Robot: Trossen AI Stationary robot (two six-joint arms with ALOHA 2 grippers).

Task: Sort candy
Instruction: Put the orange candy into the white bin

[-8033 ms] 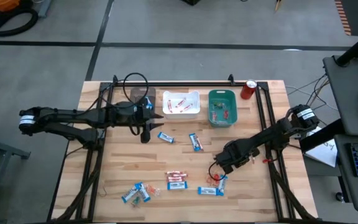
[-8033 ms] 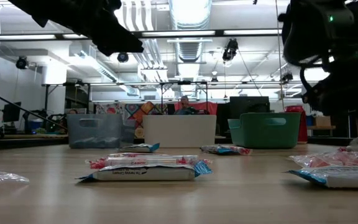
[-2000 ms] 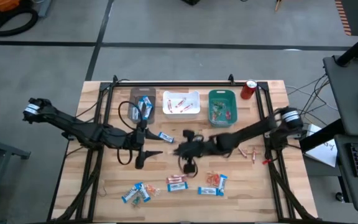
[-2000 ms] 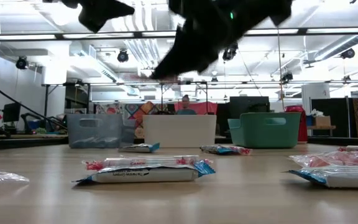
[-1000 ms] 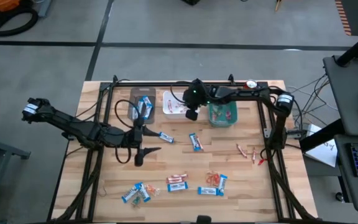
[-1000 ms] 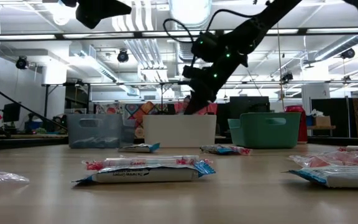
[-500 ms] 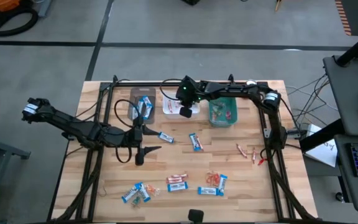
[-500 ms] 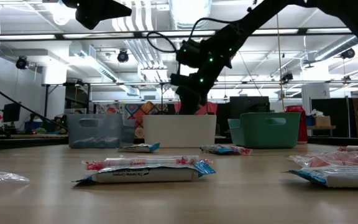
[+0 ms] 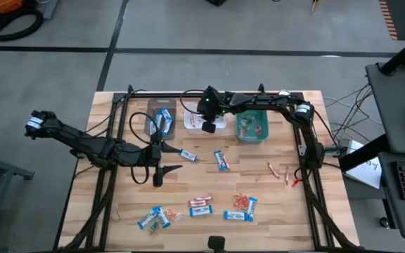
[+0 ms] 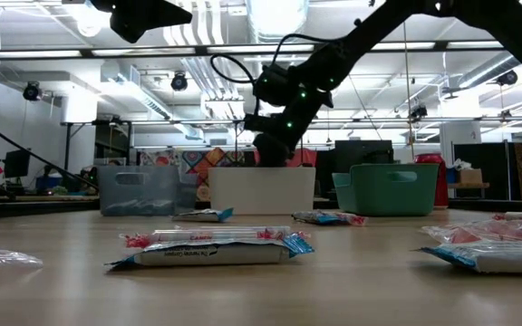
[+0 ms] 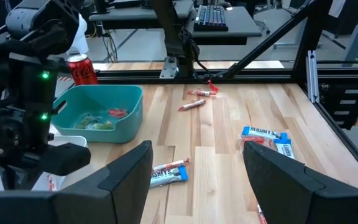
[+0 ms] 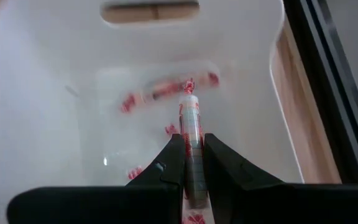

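Observation:
My right gripper (image 9: 207, 127) (image 12: 193, 163) hangs over the white bin (image 9: 220, 111), shut on a red-and-white candy bar (image 12: 191, 121). More red-and-white candy (image 12: 166, 92) lies on the bin's floor. My left gripper (image 9: 166, 171) (image 11: 197, 180) stands open and empty over the table's left middle. Loose candy lies flat on the wood: blue-and-white bars (image 9: 187, 154) (image 9: 221, 160) (image 9: 153, 218), red-and-white bars (image 9: 200, 204), and small orange-red pieces (image 9: 280, 171). My right gripper pinches the red-and-white bar between its two fingers (image 12: 174, 155), with the fingers lying along the bar. The bar's far end (image 12: 189, 106) sticks out past the fingertips. The fingers slant downward into the white bin's opening. The bar is lifted clear above the bin's floor.
A grey bin (image 9: 159, 118) with blue-and-white candy stands left of the white bin, a teal bin (image 9: 252, 121) right of it. A red soda can (image 11: 82, 67) stands behind the teal bin. Black frame rails (image 9: 305, 151) run along the table's sides.
My right gripper, now shut on the bar, has gone a long way, from the table's right front to over the white bin, and has risen slightly. My left arm has moved a little and risen slightly, and its gripper has opened wider.

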